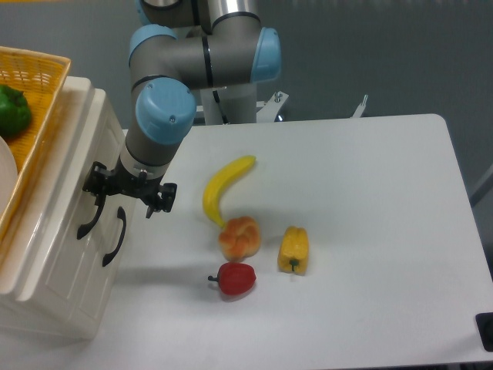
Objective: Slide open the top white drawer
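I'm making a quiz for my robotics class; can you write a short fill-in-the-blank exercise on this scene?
1. The gripper is at the white cabinet's black ____.
2. The banana lies on the table, farther from the camera than the bread roll, and its colour is ____.
3. The pepper to the right of the bread roll is ____.
4. The pepper in the wicker basket is ____.

Missing words: handles; yellow; yellow; green

The cabinet [58, 254] stands at the table's [370, 231] left edge, a basket [35, 108] on top of it holding a pepper [11, 109] (a plate [5, 181] shows beside that). The gripper [127, 194] hangs just at the top white drawer [65, 185], by its handle [91, 217], with the lower handle [115, 235] just right of that. Mid-table lies a banana [223, 189]; in front of it a bread roll [239, 237], a bell pepper [293, 249] to the right, and another pepper [233, 278] nearest the front.
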